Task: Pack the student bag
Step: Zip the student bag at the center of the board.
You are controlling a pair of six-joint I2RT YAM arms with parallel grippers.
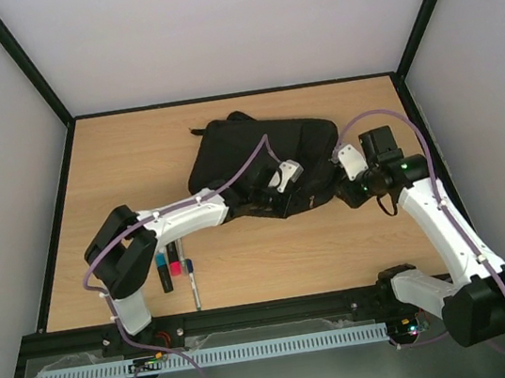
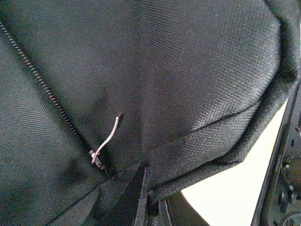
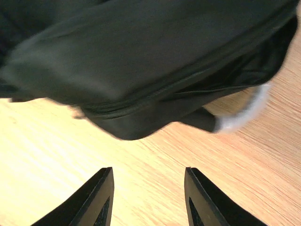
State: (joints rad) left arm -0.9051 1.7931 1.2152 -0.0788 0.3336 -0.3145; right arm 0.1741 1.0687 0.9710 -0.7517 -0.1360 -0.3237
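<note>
The student bag is a large black fabric backpack lying across the middle of the wooden table. My left gripper rests on its near side. In the left wrist view black cloth fills the frame, with a zipper and its metal pull. There my left gripper is shut, pinching a fold of the bag's fabric. My right gripper hovers at the bag's right near corner. In the right wrist view my right gripper stands open over bare wood, just short of the bag's edge, holding nothing.
A few markers and a pen lie on the table near the left arm's elbow. A black frame and pale walls border the table on the left, right and back.
</note>
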